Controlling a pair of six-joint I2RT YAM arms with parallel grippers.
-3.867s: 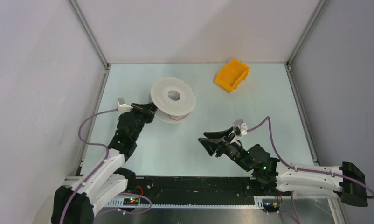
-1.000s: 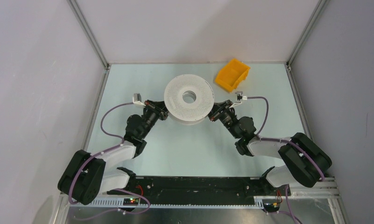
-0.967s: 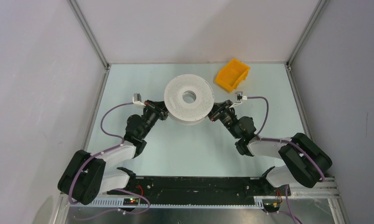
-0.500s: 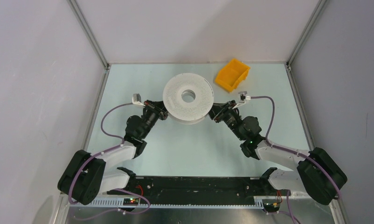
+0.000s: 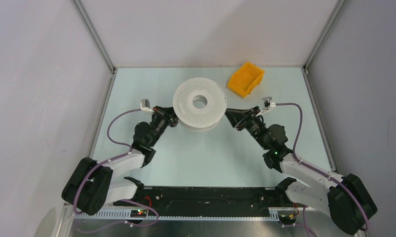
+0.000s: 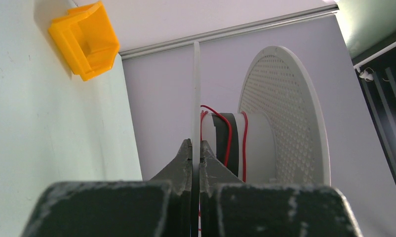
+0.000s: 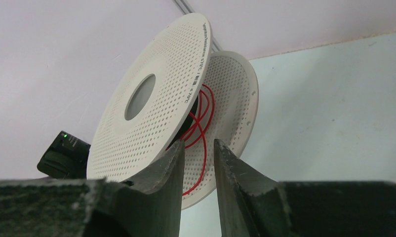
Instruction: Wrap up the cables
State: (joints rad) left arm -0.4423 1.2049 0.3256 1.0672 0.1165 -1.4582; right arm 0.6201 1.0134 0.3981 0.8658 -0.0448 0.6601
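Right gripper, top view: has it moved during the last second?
Yes. The right gripper has shifted rightward, away from the white perforated plastic spool, judged against the fixed orange plastic bin.

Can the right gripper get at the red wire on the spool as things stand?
Probably yes: the right gripper is open, aimed at the gap between the flanges of the spool, where the red wire hangs loose, nothing in between.

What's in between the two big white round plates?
Between the plates: loose loops of thin red cable around a white core, with a black band. Left wrist view shows it best.
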